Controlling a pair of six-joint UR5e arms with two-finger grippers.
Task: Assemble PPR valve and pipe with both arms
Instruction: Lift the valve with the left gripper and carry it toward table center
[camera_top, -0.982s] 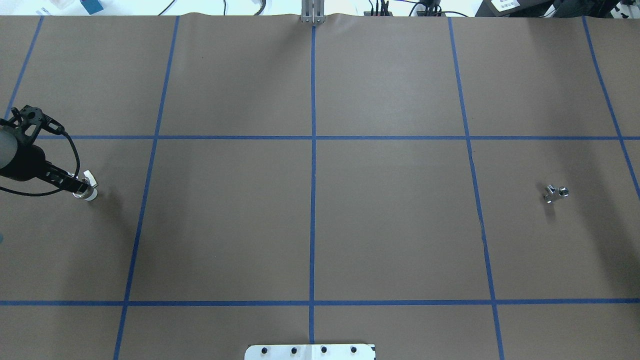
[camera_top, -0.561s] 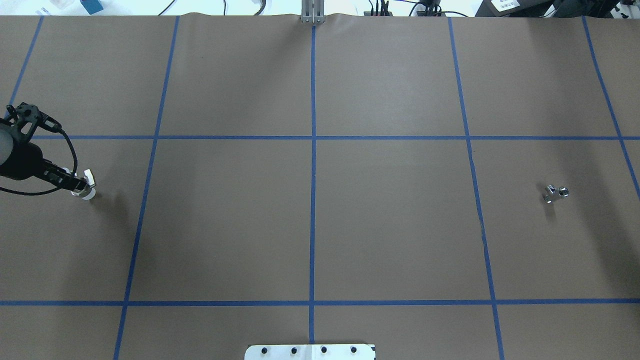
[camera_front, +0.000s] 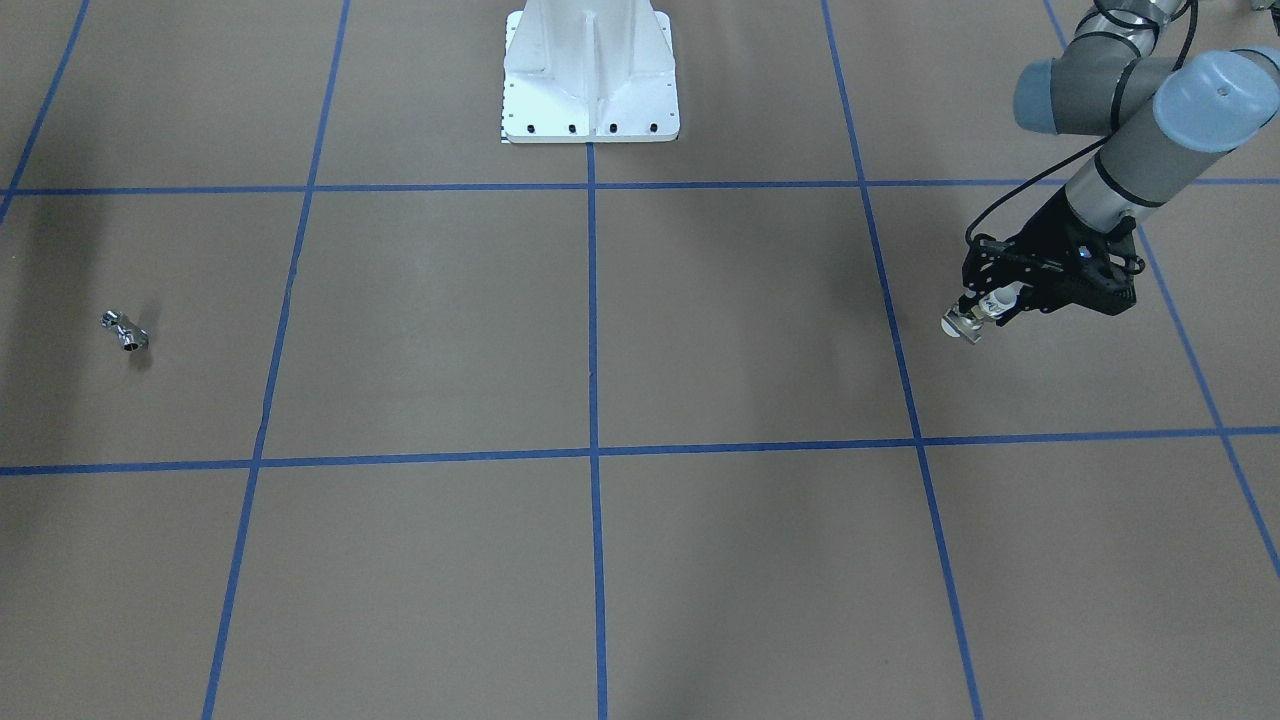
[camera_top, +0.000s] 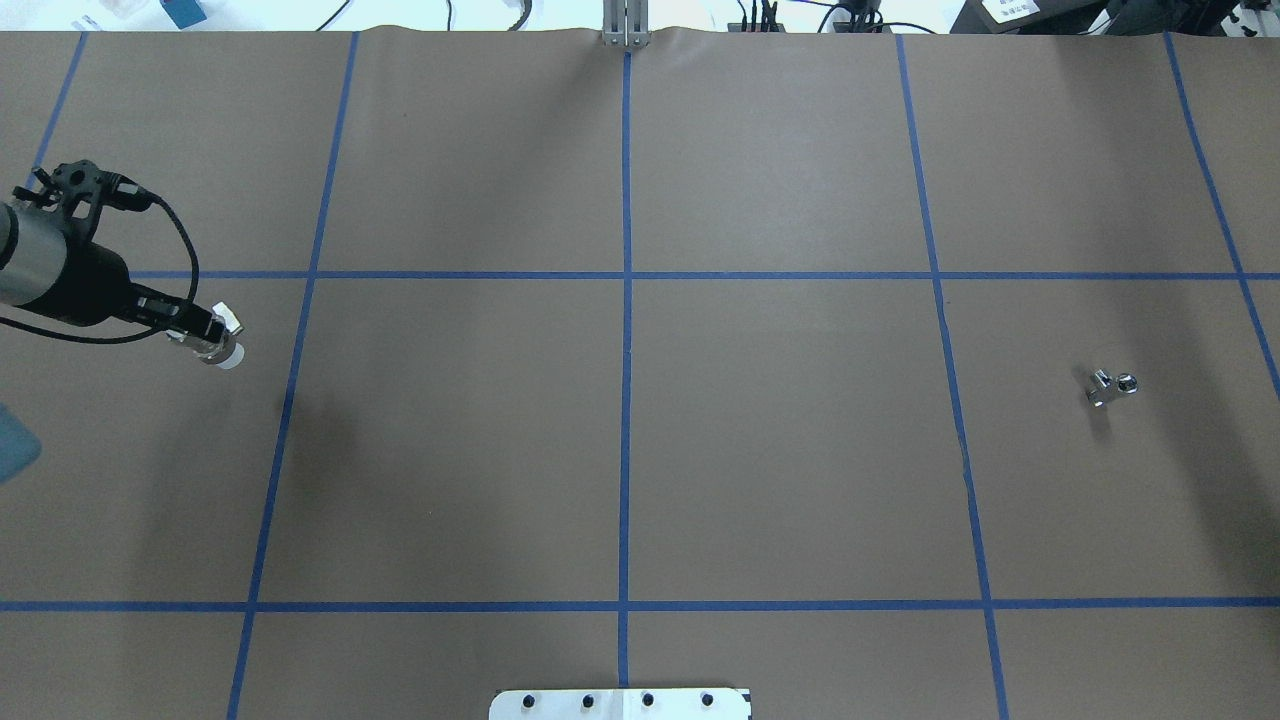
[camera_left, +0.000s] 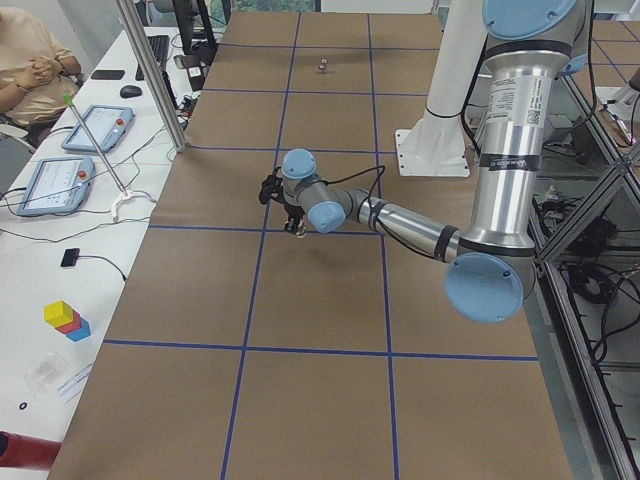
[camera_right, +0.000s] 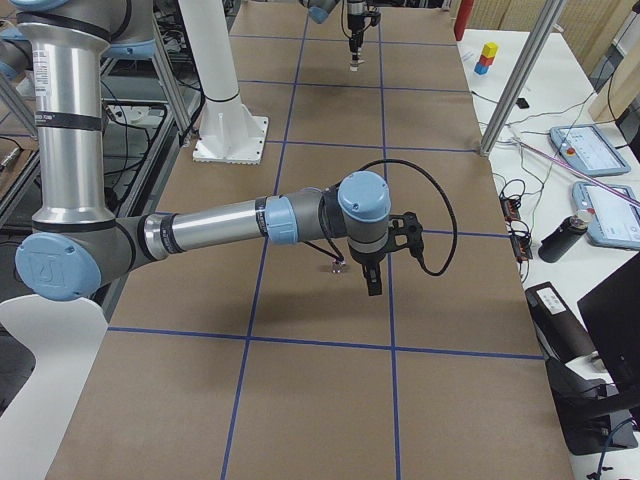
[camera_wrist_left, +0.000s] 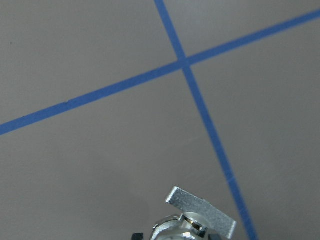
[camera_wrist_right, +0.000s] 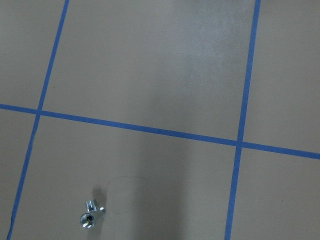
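Observation:
My left gripper (camera_top: 205, 340) is shut on the PPR valve (camera_top: 229, 353), holding it clear of the brown table at the left side. The front view shows the gripper (camera_front: 986, 309) with the valve's white collar (camera_front: 958, 324) pointing left. The left wrist view shows the valve's flat tab (camera_wrist_left: 201, 212) at the bottom edge. The chrome pipe (camera_top: 1111, 386) lies alone on the table at the far right; it also shows in the front view (camera_front: 126, 332) and the right wrist view (camera_wrist_right: 90, 215). My right gripper (camera_right: 371, 282) hovers above the pipe, seen only in the exterior right view; I cannot tell whether it is open or shut.
Blue tape lines (camera_top: 626, 300) divide the brown table into squares. The white bolted pedestal (camera_front: 590, 80) stands at the robot's edge. An aluminium post (camera_top: 625, 25) stands at the far edge. An operators' bench with tablets (camera_left: 60, 180) runs beyond it.
My left gripper has risen off the table with the valve and moved toward the centre and farther from the robot. The pipe has not moved.

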